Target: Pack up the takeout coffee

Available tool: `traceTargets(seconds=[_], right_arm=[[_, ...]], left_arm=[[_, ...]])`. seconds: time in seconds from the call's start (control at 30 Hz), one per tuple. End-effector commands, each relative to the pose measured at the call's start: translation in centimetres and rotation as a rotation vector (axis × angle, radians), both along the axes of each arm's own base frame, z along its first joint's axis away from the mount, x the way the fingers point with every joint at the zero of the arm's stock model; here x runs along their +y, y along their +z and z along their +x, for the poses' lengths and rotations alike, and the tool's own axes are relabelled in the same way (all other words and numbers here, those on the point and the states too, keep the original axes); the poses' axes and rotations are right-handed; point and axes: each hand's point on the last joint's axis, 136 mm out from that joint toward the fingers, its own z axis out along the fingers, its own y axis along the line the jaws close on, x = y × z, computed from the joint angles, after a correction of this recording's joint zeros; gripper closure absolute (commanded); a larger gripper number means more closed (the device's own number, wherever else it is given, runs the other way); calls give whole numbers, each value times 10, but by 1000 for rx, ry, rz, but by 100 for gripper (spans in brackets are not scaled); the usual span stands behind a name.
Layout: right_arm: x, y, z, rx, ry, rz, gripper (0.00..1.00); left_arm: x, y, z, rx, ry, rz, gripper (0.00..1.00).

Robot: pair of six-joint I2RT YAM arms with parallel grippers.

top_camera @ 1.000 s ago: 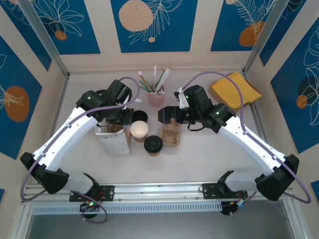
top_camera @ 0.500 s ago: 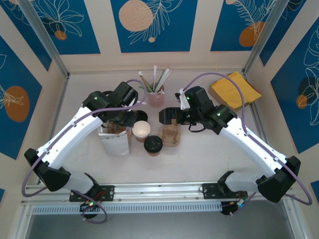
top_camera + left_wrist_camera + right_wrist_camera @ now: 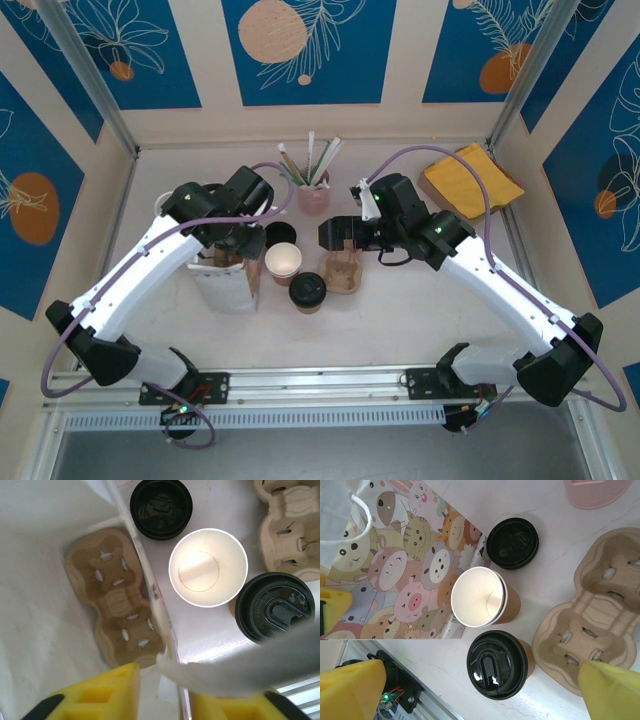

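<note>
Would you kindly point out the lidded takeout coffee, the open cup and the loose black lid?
takeout coffee [image 3: 497,664], right wrist view, centre of its black lid.
open cup [image 3: 476,604], right wrist view, its pale inside.
loose black lid [image 3: 512,543], right wrist view, its middle.

no legible text or labels

White-shelled left arm [image 3: 120,290] and right arm [image 3: 500,290], black joint housings [image 3: 548,372] (a small green light on some), looping purple cables [image 3: 430,148]; left gripper [image 3: 165,700] and right gripper [image 3: 482,692] carry blocky yellow fingers [image 3: 612,692].
</note>
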Motion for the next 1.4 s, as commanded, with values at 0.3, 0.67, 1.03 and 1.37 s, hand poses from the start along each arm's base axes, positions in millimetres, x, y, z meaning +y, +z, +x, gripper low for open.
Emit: traceTargets(seconds=[0.3, 0.67, 1.03, 1.37], right_arm=[[4, 3, -6, 2, 21, 7, 1], [0, 2, -8, 1, 11, 6, 1], [-24, -7, -23, 12, -47, -18, 1], [-58, -22, -49, 42, -112, -39, 1]], left_arm=[[15, 41, -12, -45, 85, -65, 42], [12, 81, -18, -95, 138, -199, 35], [-53, 94, -22, -123, 43, -271, 39], [-116, 49, -38, -30, -21, -196, 41]])
